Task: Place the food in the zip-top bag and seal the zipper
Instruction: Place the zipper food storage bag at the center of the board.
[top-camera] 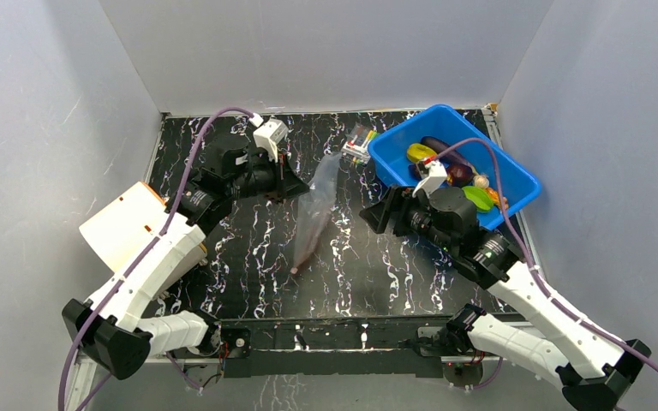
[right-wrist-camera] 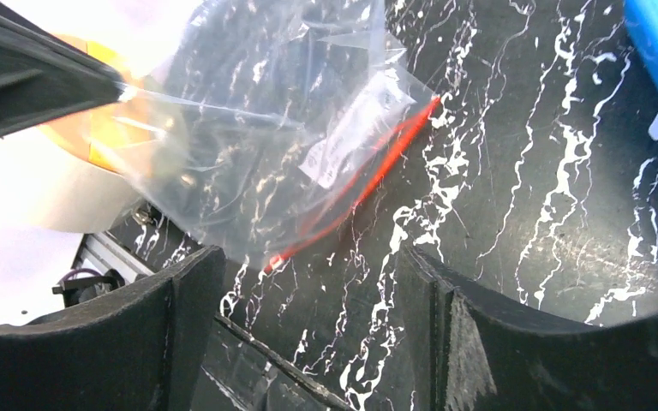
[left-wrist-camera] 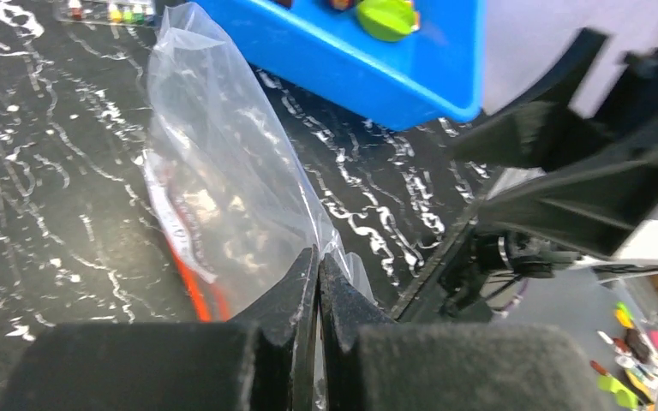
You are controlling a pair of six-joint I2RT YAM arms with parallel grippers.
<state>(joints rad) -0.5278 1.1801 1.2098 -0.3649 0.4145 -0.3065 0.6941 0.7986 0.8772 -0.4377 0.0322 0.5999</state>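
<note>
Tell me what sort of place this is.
Most likely a robotics lab test cell: plain grey panels wall in a black marbled table, a left arm and right arm are bolted at its near edge, and a blue bin holds toy food.

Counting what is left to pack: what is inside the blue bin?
A yellow ring, dark eggplant, green piece and beige ball lie in the blue bin; the right arm's wrist covers its near corner.
</note>
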